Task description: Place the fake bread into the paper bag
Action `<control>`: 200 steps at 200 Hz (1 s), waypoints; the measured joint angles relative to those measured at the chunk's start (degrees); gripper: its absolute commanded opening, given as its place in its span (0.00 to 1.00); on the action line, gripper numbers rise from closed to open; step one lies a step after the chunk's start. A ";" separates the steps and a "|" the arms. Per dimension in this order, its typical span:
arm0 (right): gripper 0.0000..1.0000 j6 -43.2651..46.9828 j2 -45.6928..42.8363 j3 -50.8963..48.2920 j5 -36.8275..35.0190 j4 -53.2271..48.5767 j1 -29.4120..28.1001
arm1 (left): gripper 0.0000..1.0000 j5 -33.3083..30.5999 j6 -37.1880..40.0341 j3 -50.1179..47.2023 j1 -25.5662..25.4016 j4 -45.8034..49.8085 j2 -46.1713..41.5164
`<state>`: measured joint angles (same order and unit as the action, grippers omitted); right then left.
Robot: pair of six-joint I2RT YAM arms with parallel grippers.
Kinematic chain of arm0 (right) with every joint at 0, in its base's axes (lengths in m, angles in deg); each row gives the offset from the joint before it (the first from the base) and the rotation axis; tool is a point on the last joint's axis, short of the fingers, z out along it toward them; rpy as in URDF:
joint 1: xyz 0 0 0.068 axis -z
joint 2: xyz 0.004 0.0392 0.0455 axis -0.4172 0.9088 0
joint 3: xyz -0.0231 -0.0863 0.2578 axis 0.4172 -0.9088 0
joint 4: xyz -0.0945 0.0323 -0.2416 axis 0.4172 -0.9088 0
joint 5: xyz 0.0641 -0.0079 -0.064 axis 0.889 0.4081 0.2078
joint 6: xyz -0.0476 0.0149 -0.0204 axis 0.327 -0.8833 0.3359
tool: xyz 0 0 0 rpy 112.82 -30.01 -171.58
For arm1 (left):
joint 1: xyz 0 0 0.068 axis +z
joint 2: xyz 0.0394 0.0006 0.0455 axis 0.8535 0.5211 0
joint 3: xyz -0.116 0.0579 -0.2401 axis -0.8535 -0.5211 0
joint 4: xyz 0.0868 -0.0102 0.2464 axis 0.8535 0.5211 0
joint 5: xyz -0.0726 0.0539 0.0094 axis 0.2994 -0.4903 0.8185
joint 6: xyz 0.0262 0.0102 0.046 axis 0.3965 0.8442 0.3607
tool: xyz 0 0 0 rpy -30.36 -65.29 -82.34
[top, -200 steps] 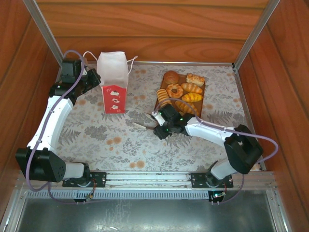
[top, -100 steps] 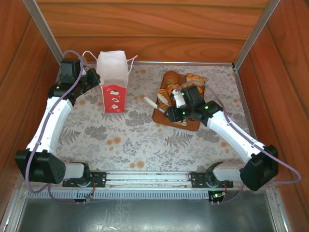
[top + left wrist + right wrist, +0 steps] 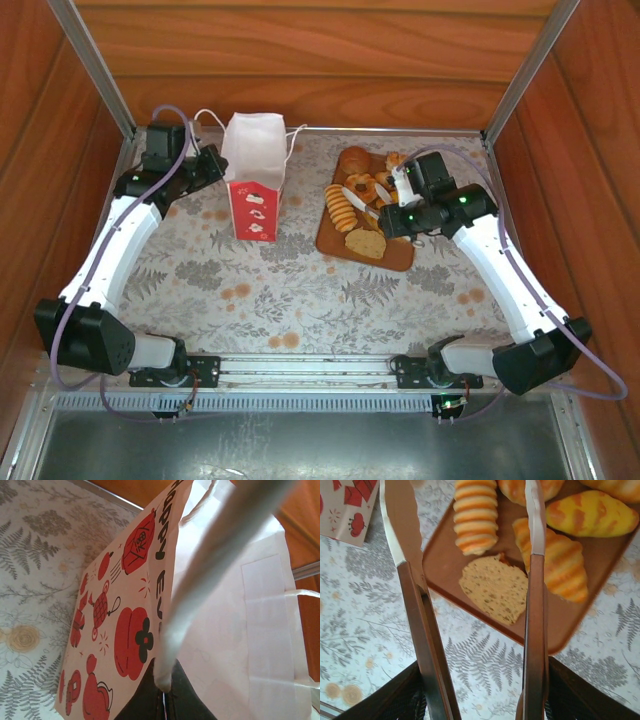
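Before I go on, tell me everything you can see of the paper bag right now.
The paper bag stands upright on the floral table cover, towards the back, left of the brown board and apart from it. It looks like thin white paper, with a red lower front bearing white marks. Another face shows red figures and black lettering. White string handles hang out at its top. The left tool is shut on its left handle.

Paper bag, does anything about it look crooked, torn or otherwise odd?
The bag stands upright and untorn, but the left end effector pinches its left string handle.
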<state>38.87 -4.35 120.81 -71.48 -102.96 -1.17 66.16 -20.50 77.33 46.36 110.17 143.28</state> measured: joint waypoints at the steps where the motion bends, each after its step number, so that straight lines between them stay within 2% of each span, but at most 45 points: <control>1: 0.61 0.07 0.00 -0.02 0.00 -0.04 0.02 | 0.00 0.00 -0.02 0.00 -0.02 0.00 0.02; 33: 0.60 1.36 1.46 -0.83 0.15 -0.70 0.07 | 0.00 -0.39 -1.01 0.00 -1.90 -0.02 0.85; 101: 0.60 2.97 11.32 -0.74 0.57 -1.16 0.09 | 0.00 -1.07 -3.10 -0.96 -2.91 -0.72 1.11; 200: 0.59 4.44 24.61 7.85 -0.87 -1.11 -0.48 | 0.00 -1.27 -3.93 -1.97 -3.45 -2.14 1.38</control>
<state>43.30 20.26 128.66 -72.35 -104.08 -1.65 64.89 -24.43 75.37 42.91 108.03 144.65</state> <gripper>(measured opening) 0.596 0.045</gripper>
